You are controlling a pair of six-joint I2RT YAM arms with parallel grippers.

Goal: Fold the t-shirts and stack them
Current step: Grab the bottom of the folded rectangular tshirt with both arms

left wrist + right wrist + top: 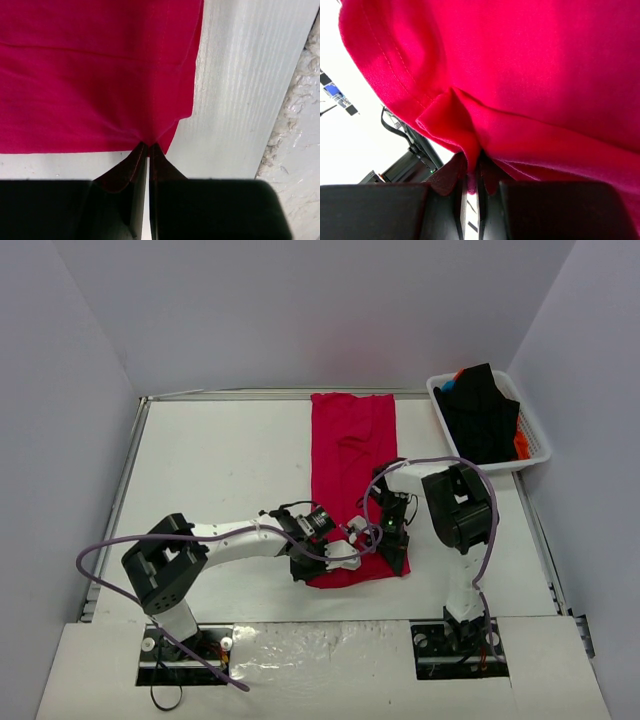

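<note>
- Both jaws clamped on the near hem of the plain crimson-red cloth t-shirt point(350, 445); left gripper point(148, 146) at left corner, right gripper point(472, 162) at right
- long axis runs straight away from both across the white table point(220, 460)

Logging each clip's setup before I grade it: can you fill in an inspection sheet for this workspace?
Surface: white table, no spills seen.
Job's things: red t-shirt folded into a long strip mid-table; black shirt, orange shirt and blue shirt piled in the white basket, far right.
Clutter: nothing seen.
Grippers: left gripper shut on the red t-shirt's near corner; right gripper shut on a raised fold of it.
Cables: purple cables loop along both arms.
Surroundings: plain pale walls on three sides.
</note>
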